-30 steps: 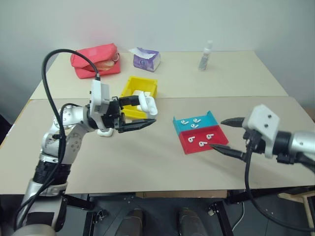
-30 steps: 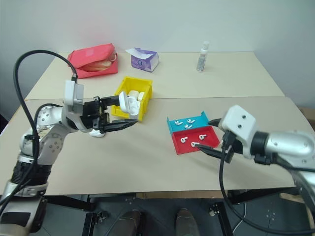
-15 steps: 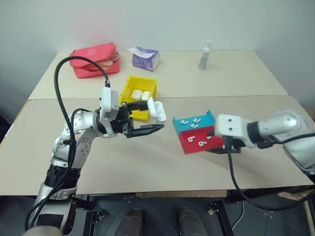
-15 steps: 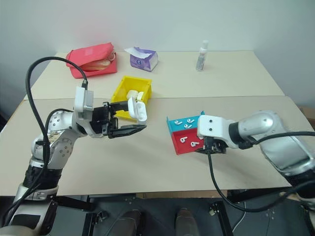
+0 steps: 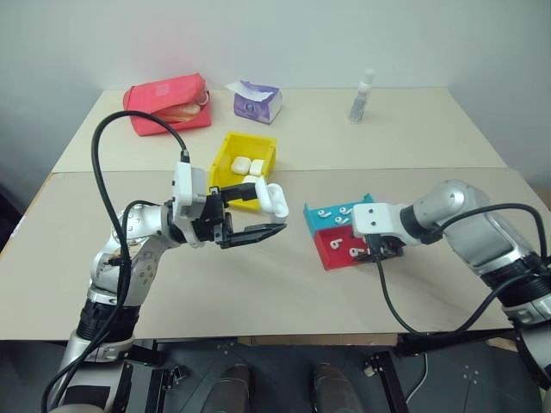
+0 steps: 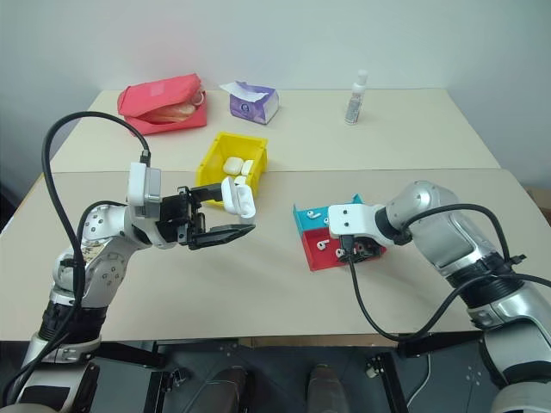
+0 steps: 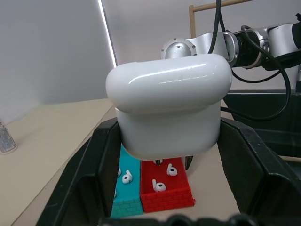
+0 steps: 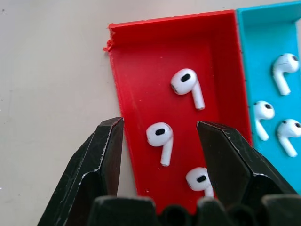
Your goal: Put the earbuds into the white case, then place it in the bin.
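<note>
From my remote station, the setting reads as a robotics lab or test room, staged rather than lived in. Two plain beige tables [image 5: 413, 138] are pushed together against a bare white wall [image 5: 284, 39]. The props look chosen for a trial: a red tray [image 8: 141, 61] of loose earbuds [image 8: 160, 136] directly under my right gripper [image 8: 160, 141], a blue tray [image 5: 340, 211] just beyond it, a yellow bin [image 5: 245, 155] just past my left gripper [image 5: 258, 215]. Far behind both sit a red pouch [image 5: 168, 103], a tissue pack [image 5: 256, 101] and a small bottle [image 5: 362, 95].
</note>
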Available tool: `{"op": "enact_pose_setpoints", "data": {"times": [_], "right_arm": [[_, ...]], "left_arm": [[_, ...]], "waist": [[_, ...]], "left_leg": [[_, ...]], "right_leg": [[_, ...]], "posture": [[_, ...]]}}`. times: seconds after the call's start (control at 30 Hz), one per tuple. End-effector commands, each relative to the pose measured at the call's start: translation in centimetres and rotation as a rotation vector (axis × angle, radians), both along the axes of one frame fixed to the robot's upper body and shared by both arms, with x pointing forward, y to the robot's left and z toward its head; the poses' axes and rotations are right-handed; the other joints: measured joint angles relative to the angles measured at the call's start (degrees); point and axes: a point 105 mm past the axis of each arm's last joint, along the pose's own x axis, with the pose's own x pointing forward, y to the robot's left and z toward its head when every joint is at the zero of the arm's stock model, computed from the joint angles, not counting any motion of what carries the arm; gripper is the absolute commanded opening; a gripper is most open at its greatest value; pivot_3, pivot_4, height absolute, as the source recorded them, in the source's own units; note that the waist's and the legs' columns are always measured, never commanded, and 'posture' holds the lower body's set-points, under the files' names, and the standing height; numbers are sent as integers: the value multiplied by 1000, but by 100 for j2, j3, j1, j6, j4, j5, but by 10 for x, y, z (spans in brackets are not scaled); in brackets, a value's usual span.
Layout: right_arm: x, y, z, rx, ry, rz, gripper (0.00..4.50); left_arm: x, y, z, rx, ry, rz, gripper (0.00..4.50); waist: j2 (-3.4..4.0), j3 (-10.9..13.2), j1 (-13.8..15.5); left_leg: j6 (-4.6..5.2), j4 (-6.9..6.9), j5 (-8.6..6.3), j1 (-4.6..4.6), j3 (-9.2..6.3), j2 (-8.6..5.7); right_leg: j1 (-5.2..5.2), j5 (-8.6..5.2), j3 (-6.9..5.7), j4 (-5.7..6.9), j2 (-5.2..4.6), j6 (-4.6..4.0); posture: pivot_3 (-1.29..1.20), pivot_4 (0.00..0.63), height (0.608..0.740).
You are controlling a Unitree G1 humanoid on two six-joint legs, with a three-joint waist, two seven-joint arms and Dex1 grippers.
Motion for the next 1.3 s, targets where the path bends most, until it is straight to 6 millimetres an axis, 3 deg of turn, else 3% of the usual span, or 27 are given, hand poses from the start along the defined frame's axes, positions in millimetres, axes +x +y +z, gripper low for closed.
{"op": "enact_pose_setpoints", "data": {"times": [0.03, 0.27, 0.7, 0.83, 1.0, 1.17, 1.3], "right_arm": [[6, 1, 8, -25, -36, 31, 2937], [18, -3, 4, -59, -39, 21, 2937], [17, -5, -8, -78, -14, 34, 2937], [17, -5, -9, -77, -11, 34, 2161], [16, -5, -10, -76, -4, 37, 608], [16, -2, -8, -46, 3, 26, 607], [14, -1, 15, 102, -20, -57, 607]], "left_arm": [[-6, 2, 12, -10, -56, 11, 2834], [-11, 1, 11, -12, -51, 17, 2834], [-14, 2, 12, -9, -44, 34, 2834], [-15, 3, 13, -8, -43, 35, 2834], [-15, 3, 13, -5, -41, 36, 2834], [-16, 3, 13, -3, -35, 30, 2834], [-17, 0, 12, -8, -23, 10, 2834]], "waist": [[0, 0, 0], [0, 0, -10], [0, 0, -10], [0, 0, -10], [0, 0, -11], [0, 0, -11], [0, 0, -4]], "left_leg": [[-1, 0, 1, 0, -1, 0], [-3, -1, 2, 0, -1, 0], [-5, -1, 3, 0, -1, -1], [-5, -1, 3, 1, -1, -1], [-5, -1, 3, 1, -1, -1], [-5, -1, 3, 1, -1, 0], [-5, -1, 3, 0, -2, -1]], "right_leg": [[0, 0, -1, 1, 0, 0], [-2, 0, 0, 0, 0, 0], [-2, 1, 0, 1, 0, -1], [-2, 1, 0, 1, 0, -1], [-1, 1, -1, 1, 0, -1], [0, 1, -1, 1, 0, -1], [-1, 1, -1, 1, 0, -1]], "posture": [[0, 150, 740], [0, 150, 740], [0, 150, 740], [0, 150, 740], [0, 150, 740], [0, 150, 740], [0, 150, 740]]}}
